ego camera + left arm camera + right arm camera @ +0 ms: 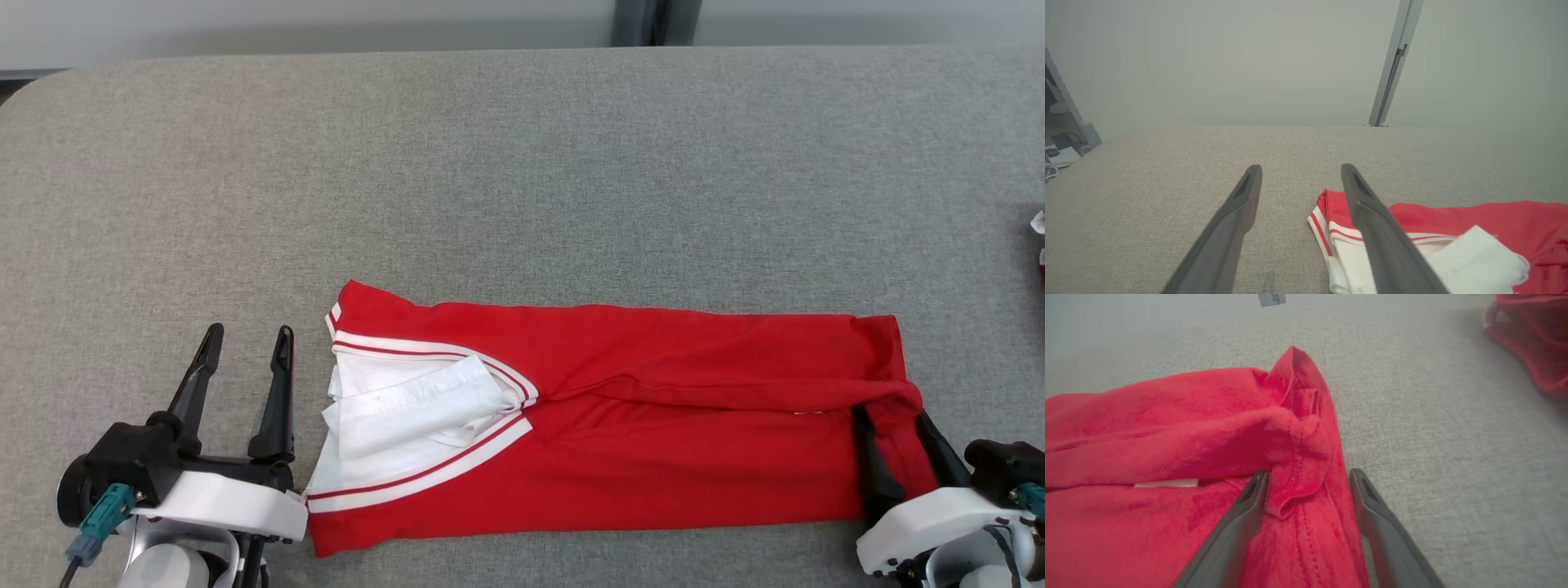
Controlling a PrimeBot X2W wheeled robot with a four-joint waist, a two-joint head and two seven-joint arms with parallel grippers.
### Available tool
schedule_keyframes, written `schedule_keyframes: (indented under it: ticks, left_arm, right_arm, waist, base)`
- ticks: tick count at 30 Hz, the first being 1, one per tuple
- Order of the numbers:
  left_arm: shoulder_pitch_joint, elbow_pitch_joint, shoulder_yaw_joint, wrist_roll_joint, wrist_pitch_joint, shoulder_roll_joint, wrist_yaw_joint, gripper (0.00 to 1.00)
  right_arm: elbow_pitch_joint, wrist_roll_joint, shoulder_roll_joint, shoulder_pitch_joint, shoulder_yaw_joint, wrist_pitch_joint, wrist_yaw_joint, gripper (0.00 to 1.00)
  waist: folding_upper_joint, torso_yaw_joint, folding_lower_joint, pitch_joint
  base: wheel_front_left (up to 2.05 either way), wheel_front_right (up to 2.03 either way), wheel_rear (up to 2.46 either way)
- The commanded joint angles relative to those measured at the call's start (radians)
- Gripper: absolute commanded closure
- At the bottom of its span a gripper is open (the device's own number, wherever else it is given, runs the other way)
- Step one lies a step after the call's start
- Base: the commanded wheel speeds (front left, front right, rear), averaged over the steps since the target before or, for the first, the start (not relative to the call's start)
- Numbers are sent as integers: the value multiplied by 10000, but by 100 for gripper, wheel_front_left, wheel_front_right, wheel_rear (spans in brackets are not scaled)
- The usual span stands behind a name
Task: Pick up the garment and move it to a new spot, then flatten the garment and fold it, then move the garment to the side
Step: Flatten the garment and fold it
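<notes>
Grey fabric tabletop [522,163]. A second red item [1039,245] lies well apart from the garment, off its hem end, and a grey upright post [653,23] stands beyond the far edge of the tabletop.

The red garment [637,425] lies folded into a long strip near the front edge, white striped collar [424,408] at one end.

Left gripper [249,333]: fingers spread apart, nothing between them, just beside the collar end.

Right gripper [890,416]: fingers spread apart at the hem end, a loose fold of the garment between them, not pinched.
</notes>
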Motion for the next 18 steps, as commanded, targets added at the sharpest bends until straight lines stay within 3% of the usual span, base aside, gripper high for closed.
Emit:
schedule_keyframes:
  ticks: [1, 2, 3, 5, 12, 18]
  left_arm:
    - [-196, 48, 80, 60, -65, 32, -28, 0]
    - [-202, 62, 107, 71, -69, 33, -31, 0]
    - [-202, 73, 116, 79, -59, 29, -33, 0]
    - [-187, 82, 150, 87, -60, 26, -36, 0]
    - [-43, 33, 242, 149, -65, 44, 33, 0]
    - [179, -57, 352, 168, -71, 54, 103, 0]
  right_arm:
    - [578, 149, 164, 121, 252, 124, 3, 0]
    - [741, 241, 204, 97, 359, 56, 3, 0]
    - [876, 351, 232, 44, 490, -10, 3, 51]
    - [1105, 611, 293, -9, 757, -76, 14, 100]
    - [1213, 1285, -196, -282, 902, -448, -35, 100]
    - [1001, 1726, -888, -195, 300, -647, -35, 100]
  waist:
    - [0, -26, 0, 1]
    - [0, -49, 0, -3]
    - [0, -69, 0, -13]
    - [0, -112, 0, -45]
    - [0, -250, 0, -188]
    - [0, -410, 0, -341]
  base:
    - [0, 0, 0]
    - [0, 0, 0]
    - [0, 0, 0]
    - [0, 0, 0]
    - [0, 0, 0]
    - [0, 0, 0]
